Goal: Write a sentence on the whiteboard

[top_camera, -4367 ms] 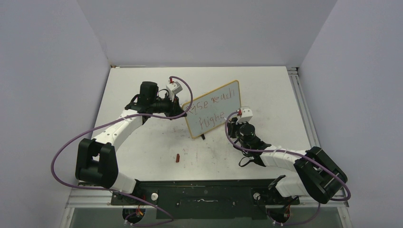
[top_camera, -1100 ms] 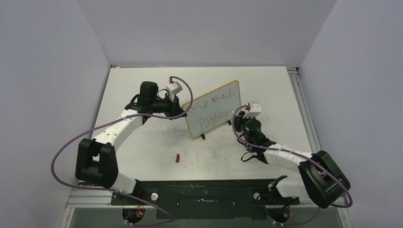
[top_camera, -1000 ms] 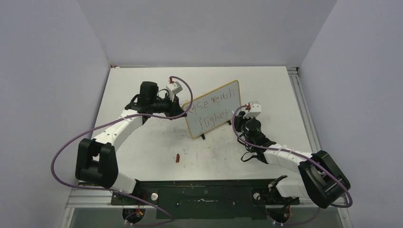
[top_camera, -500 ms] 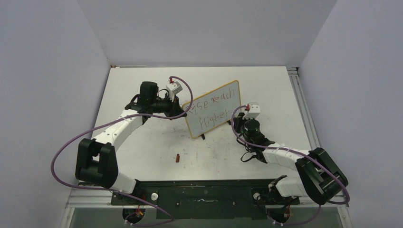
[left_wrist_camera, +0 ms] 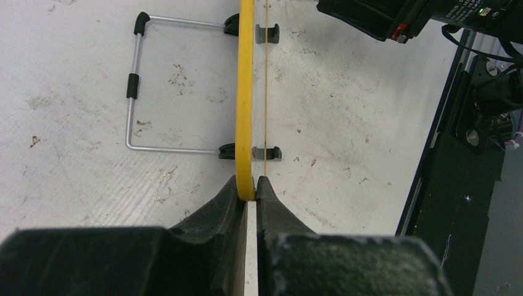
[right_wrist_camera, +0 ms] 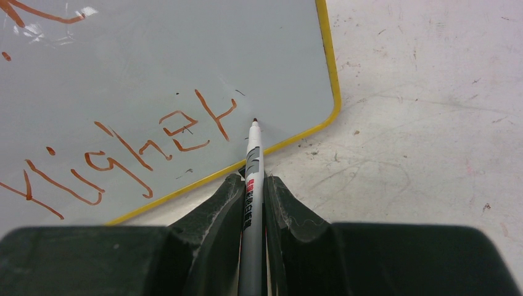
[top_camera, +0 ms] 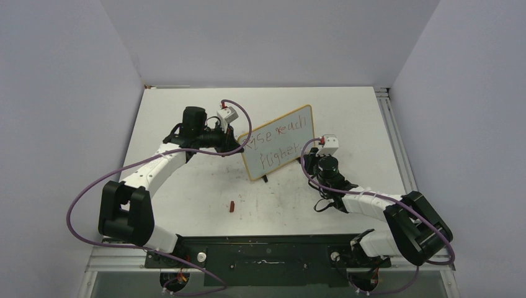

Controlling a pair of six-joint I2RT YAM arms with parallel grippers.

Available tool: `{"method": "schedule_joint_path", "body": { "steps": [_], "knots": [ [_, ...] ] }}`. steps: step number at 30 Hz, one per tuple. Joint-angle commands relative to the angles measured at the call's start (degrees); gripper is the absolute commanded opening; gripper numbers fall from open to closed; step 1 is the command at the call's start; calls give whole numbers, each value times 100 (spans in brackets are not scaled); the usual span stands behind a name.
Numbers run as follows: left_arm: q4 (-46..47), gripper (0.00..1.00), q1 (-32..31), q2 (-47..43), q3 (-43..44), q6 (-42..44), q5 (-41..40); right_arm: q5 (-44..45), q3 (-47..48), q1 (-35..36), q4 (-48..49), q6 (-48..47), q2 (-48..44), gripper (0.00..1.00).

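The whiteboard (top_camera: 280, 144) stands tilted on the table, yellow-framed, with the red-brown sentence (top_camera: 279, 141) in two lines on it. My left gripper (top_camera: 239, 146) is shut on the board's left edge; in the left wrist view the jaws clamp the yellow frame (left_wrist_camera: 247, 111) edge-on at the left gripper (left_wrist_camera: 248, 183). My right gripper (right_wrist_camera: 252, 179) is shut on a grey marker (right_wrist_camera: 252, 172), its tip just by the last letter of "higher" (right_wrist_camera: 123, 154) near the board's lower right corner. In the top view the right gripper (top_camera: 312, 162) is beside the board's right end.
A small red marker cap (top_camera: 231, 205) lies on the table in front of the board. The wire stand (left_wrist_camera: 132, 80) and black feet (left_wrist_camera: 267, 153) show behind the board. The black base rail (top_camera: 267, 248) runs along the near edge.
Since the oldest frame my right gripper has moved up and right along the board, and the last letter of the lower line has appeared. Over the last second the right wrist has shifted slightly left.
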Motion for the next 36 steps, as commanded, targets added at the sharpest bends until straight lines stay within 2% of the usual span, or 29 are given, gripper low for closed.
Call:
{"method": "schedule_joint_path", "body": {
  "steps": [1, 19, 26, 30, 36],
  "knots": [
    [-101, 0, -39, -108, 92, 192, 58, -55, 101, -33, 419, 9, 124, 5],
    [-105, 0, -39, -99, 123, 101, -4, 57, 85, -32, 228, 7, -83, 5],
    [-101, 0, -30, -75, 163, -41, -45, 647, -41, -19, -770, 262, -1094, 5],
    [-85, 4, -30, -93, 145, -139, 20, 822, -146, -24, -1330, 266, -1798, 5],
    [-22, 17, -41, -190, 46, -280, 98, 1000, -225, -33, -1968, 228, -2630, 5]
  ]
}}
